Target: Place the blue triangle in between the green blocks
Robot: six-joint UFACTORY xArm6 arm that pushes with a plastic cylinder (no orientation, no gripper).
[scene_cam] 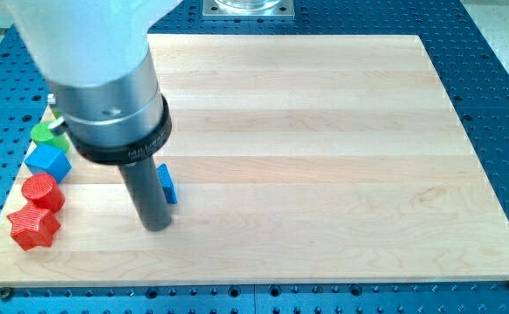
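Observation:
My tip (155,227) rests on the wooden board (324,157) at the lower left. The blue triangle (168,184) sits just right of the rod and is partly hidden by it; only a narrow blue sliver shows. A green block (44,132) lies at the board's left edge, mostly in view just left of the arm's body. A second green block is not visible; a small yellow-green bit (51,112) peeks out above it. The tip is well to the right of the green block.
A blue cube (47,161) sits just below the green block. A red cylinder (43,191) and a red star-shaped block (33,227) lie below it along the left edge. The arm's grey body (106,87) hides the board's upper left.

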